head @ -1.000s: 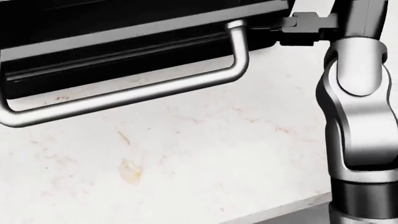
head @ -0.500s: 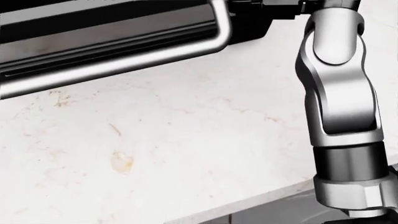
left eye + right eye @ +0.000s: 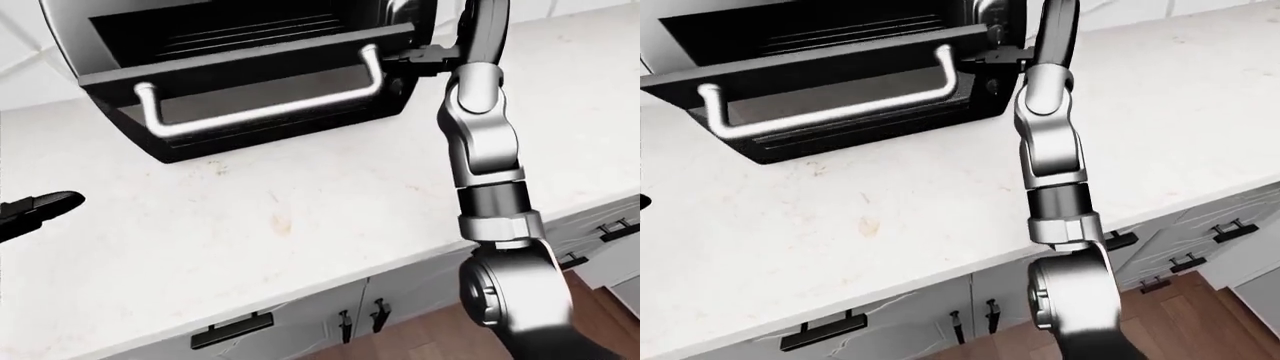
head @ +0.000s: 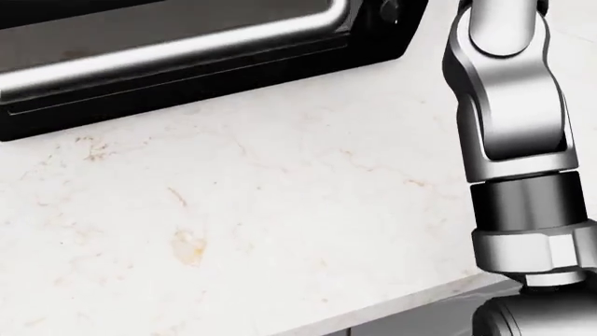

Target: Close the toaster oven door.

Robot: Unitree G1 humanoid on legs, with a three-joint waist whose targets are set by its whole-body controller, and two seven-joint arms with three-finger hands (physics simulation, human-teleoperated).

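**Door handle climbs toward the top of the head view**

Compared with half a second ago, the handle and the black door edge sit higher in the head view, the bend of the handle now cut off at the top edge; the counter's markings have hardly moved.

The toaster oven stands on the pale marble counter, near its far side. Its door hangs partly open, tilted, with the dark cavity and rack lines visible above it. The silver bar handle runs across the door's outer face.

The right hand is at the door's right end, just beside the handle's right bend; its dark fingers press against the door corner, but whether they are curled or spread cannot be told. The right arm rises from below the counter edge to that corner.

The left hand shows only as dark fingertips, well apart from the oven at the left edge; its grip cannot be told.

Below the counter edge are white cabinet fronts with dark pulls.
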